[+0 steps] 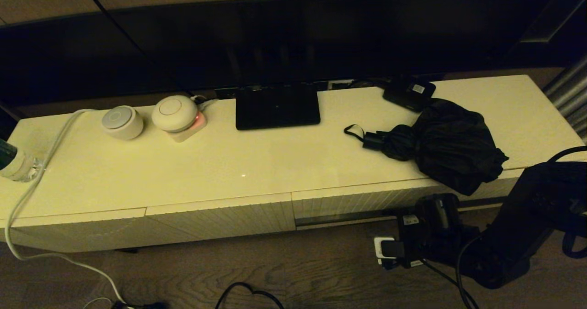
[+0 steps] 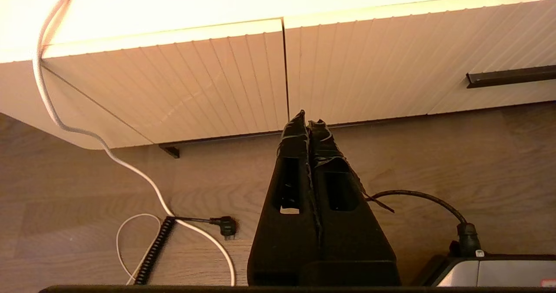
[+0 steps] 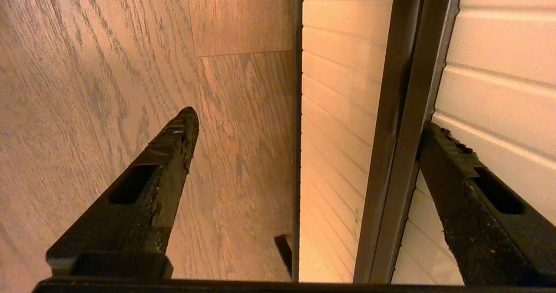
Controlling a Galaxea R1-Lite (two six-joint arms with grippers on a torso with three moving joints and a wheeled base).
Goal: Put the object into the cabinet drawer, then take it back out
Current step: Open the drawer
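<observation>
The black folding umbrella [image 1: 447, 146] lies on the right of the cream cabinet top, its baggy fabric hanging over the front edge and its handle and wrist loop [image 1: 362, 137] pointing left. Below it the ribbed cabinet drawer [image 1: 357, 202] is shut, with its dark handle groove [image 1: 339, 218] along the bottom. My right gripper [image 3: 310, 128] is open in front of that drawer. The groove [image 3: 404, 132] runs between its fingers; one finger [image 3: 173, 154] is over the floor, the other [image 3: 456, 167] against the ribbed front. My left gripper [image 2: 307, 121] is shut and empty, low before the narrower ribbed fronts [image 2: 226, 80].
A small black box with a white label [image 1: 409, 92] sits behind the umbrella. A black screen stand [image 1: 277, 106], two round white devices [image 1: 122, 122] [image 1: 175, 113] and a bottle [image 1: 11, 162] stand on the top. A white cable [image 2: 78, 132] and black plugs [image 2: 226, 225] lie on the wooden floor.
</observation>
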